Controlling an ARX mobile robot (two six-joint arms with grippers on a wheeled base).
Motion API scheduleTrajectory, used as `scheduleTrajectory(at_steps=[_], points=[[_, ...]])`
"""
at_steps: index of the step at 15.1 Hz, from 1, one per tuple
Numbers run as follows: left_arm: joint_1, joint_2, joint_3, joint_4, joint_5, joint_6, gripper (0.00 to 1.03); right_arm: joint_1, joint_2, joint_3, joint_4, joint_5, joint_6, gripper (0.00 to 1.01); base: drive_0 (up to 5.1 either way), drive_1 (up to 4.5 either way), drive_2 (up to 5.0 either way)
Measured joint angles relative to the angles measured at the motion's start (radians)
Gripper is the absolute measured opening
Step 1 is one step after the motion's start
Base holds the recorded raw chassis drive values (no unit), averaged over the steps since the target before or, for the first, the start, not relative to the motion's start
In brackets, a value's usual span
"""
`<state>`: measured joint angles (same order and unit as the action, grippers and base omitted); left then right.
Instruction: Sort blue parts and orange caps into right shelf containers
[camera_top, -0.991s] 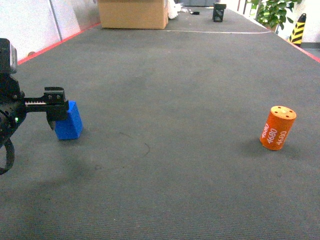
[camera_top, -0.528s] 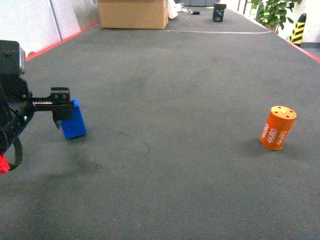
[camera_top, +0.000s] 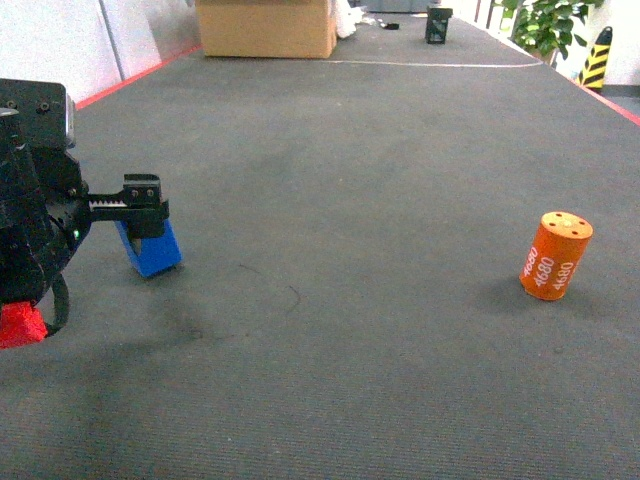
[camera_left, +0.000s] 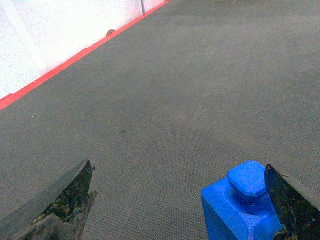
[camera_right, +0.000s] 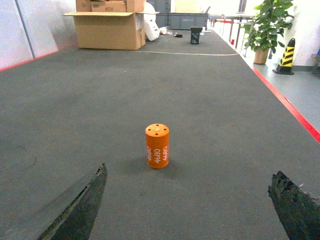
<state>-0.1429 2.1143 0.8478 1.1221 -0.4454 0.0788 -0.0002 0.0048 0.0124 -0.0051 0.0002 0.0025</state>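
The blue part (camera_top: 152, 250) was on the left of the dark floor (camera_top: 350, 200), tilted, with one lower corner on the carpet. The left end effector (camera_top: 140, 215) was low down at it. In the left wrist view its fingers were wide apart, and only the right finger (camera_left: 292, 202) touched the block (camera_left: 242, 207); the other was well away, so it held nothing firmly. The orange cap (camera_top: 556, 255) stood upright far to the right, and the right end effector (camera_right: 190, 200) was spread wide in front of it, not touching the cap (camera_right: 157, 146).

The risk was that the block, pushed from one side only, would fall over or slide out before the fingers met on it.

Compared with a second earlier, the left arm and the block had moved right, and the block leaned more. The cap had not moved.
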Motion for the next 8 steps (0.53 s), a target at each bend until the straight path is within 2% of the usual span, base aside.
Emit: scheduleTrajectory(at_steps=[8], points=[[-0.033, 0.008, 0.004, 0.005, -0.013, -0.001, 0.98, 0.0, 0.0, 0.0, 0.0, 0.0, 0.0, 0.98, 0.0, 0.0, 0.0]])
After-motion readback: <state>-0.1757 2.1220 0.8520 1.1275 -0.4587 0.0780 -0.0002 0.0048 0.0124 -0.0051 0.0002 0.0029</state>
